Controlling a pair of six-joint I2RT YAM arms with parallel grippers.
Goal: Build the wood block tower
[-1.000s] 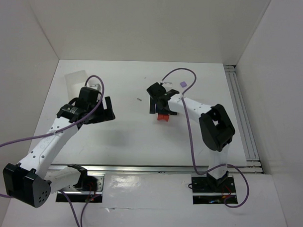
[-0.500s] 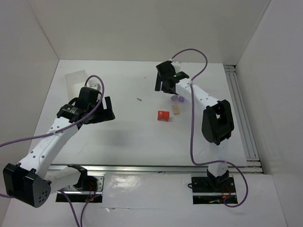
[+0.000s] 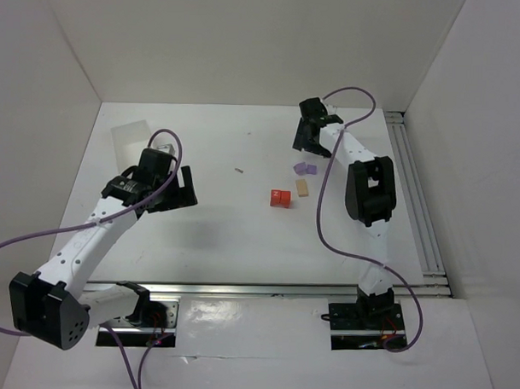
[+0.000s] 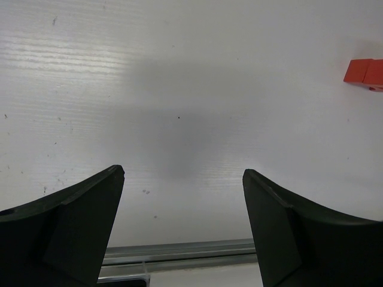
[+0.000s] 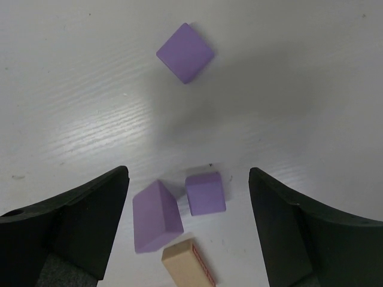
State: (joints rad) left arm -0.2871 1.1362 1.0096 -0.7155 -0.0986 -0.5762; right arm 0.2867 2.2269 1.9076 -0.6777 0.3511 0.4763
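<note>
Matt lilac blocks [image 5: 185, 52], faintly ridged white table [image 5: 72, 113]

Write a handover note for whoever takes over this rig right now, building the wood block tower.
Left gripper: open, empty, hovering well to the left of the blocks.
Right gripper: open, empty, above the lilac blocks at the far side.
Blocks: the red-orange block sits in the middle, with the tan block lying just right of it. A lilac cube and a second lilac block are close together beyond the tan one. A third lilac block lies apart, farther out.
Done: nothing visibly stacked; all pieces look loose.
Left: stack the tan and lilac pieces onto the red-orange block.
</note>
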